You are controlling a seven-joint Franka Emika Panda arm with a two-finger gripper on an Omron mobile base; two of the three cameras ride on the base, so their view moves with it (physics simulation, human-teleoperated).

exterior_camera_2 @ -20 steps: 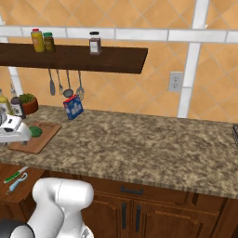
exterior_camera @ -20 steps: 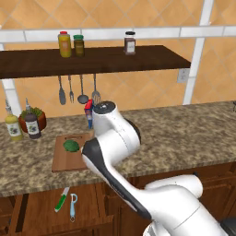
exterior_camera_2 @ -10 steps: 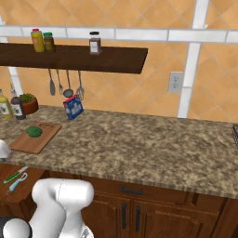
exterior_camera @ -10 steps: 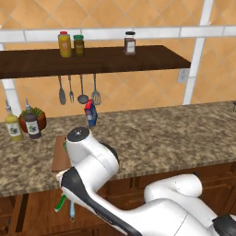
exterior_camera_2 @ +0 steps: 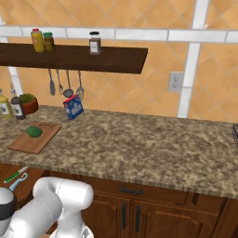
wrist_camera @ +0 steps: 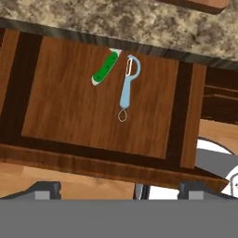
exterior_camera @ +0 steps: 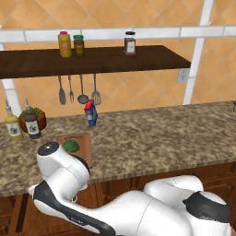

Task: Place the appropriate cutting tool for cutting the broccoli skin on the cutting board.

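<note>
Claw (wrist_camera: 119, 188) spread wide, holding nothing, above open wooden drawer (wrist_camera: 69, 116); green-handled short-bladed knife (wrist_camera: 105, 68) just beside light blue peeler (wrist_camera: 127, 88).

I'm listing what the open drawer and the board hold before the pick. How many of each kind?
Green-handled knife: 1, in the drawer
Light blue peeler: 1, in the drawer beside it
Broccoli: 1, on the cutting board
Total: 3

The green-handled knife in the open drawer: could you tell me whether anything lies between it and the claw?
Nothing visible does. The open claw hangs above the drawer; the knife lies uncovered, the blue peeler close beside it.
</note>
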